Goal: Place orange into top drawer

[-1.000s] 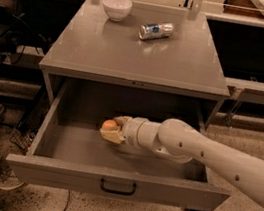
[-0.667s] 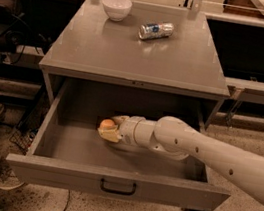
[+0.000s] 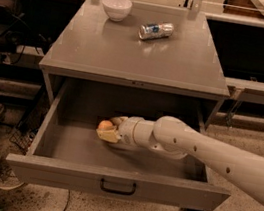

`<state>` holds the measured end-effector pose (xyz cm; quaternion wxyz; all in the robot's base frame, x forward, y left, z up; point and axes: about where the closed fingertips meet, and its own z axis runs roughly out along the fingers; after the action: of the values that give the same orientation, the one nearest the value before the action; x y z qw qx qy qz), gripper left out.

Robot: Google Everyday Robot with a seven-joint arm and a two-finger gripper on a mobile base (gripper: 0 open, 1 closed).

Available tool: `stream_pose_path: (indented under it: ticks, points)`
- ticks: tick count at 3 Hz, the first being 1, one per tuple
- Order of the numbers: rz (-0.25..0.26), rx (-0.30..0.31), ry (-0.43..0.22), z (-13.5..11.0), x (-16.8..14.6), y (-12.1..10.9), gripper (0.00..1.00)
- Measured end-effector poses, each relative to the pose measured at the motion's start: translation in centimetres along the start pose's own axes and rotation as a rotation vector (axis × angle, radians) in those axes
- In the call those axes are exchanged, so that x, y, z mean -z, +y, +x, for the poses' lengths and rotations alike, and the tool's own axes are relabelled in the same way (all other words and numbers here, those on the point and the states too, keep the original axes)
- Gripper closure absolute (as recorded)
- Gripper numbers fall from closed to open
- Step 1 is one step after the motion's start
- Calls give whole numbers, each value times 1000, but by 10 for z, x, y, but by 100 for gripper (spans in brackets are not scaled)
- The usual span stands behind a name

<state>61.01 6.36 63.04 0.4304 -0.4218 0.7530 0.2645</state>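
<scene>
1. Camera view: the top drawer point(image 3: 119, 180) is pulled wide open, with a dark handle point(image 3: 117, 187) in the middle of its front panel.
2. The claw point(image 3: 109, 130) is down inside the drawer, left of its centre. It's opening at the orange point(image 3: 105, 124), letting go of it.
3. The orange sits low in the drawer, can't tell if it's touching the floor.
4. The pale arm point(image 3: 214, 155) reaches in over the drawer's right side.
5. On the counter point(image 3: 140, 58) above the drawer there's a white bowl point(image 3: 116, 7) at the back left, and a silver can point(image 3: 156, 30) lying on its side just right of it.
</scene>
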Motion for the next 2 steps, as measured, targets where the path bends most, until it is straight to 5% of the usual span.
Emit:
stream_pose_path:
  ticks: [1, 2]
  points:
    - [-6, -4, -16, 0, 5, -1, 0]
    - [-6, -4, -35, -3, 13, -4, 0]
